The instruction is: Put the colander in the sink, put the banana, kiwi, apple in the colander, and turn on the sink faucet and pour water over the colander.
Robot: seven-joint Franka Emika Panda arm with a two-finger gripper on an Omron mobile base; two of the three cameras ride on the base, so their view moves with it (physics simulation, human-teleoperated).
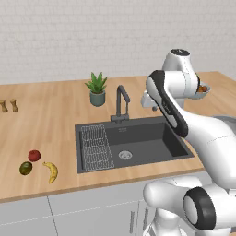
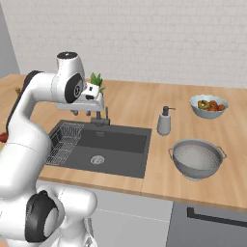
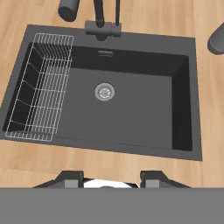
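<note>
The colander (image 2: 197, 158) rests on the wooden counter right of the sink (image 2: 123, 142), apart from the arm. On the counter left of the sink (image 1: 152, 138) lie the red apple (image 1: 34, 155), the olive-brown kiwi (image 1: 26, 168) and the yellow banana (image 1: 52, 171), close together. The dark sink faucet (image 1: 121, 103) rises behind the basin, and I see no water running. My gripper (image 2: 82, 113) hangs high over the basin near the faucet and looks straight down. In the hand view, the gripper (image 3: 111, 179) is open with nothing between its fingers, above the sink's front rim (image 3: 109, 151).
A wire rack (image 3: 41, 87) fills the sink's left side beside the drain (image 3: 104, 91). A soap dispenser (image 2: 164, 121) and a bowl of small fruit (image 2: 208, 106) stand right of the sink. A potted plant (image 1: 97, 90) sits behind it, and two small shakers (image 1: 9, 105) stand far left.
</note>
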